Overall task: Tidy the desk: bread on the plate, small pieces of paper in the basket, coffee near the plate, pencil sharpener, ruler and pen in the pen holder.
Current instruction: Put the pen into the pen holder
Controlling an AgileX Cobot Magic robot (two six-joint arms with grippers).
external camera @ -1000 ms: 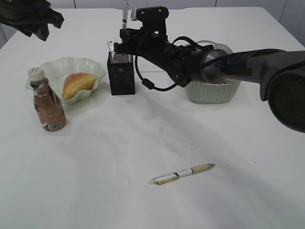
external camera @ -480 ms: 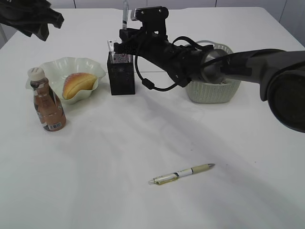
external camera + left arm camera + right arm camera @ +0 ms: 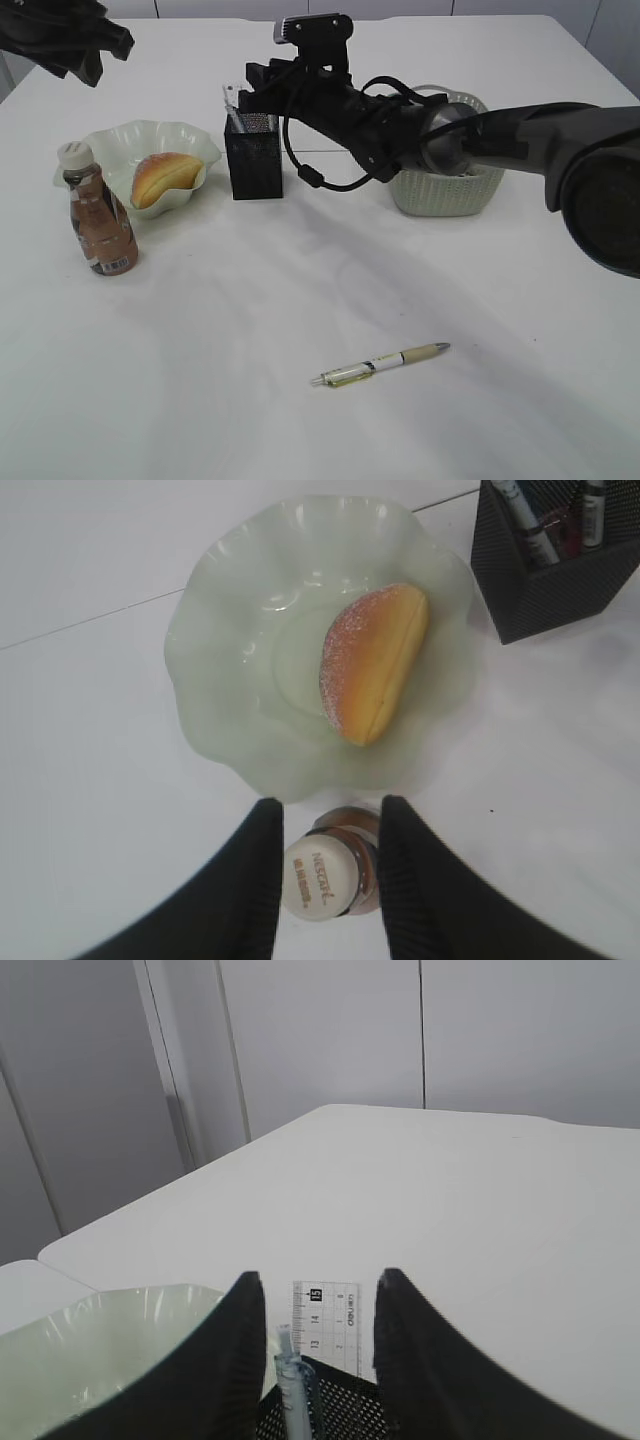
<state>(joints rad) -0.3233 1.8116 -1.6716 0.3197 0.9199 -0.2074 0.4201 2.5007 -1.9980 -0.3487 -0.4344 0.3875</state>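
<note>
Fingers of the right gripper stand apart, empty, above the pen holder, where the ruler stands; its arm stretches across the basket. Left gripper hangs spread over the coffee bottle. Pen lies on the table.

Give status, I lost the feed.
Right end effector open over pen holder, ruler inside. Left end effector open above coffee. Pen loose on table.
</note>
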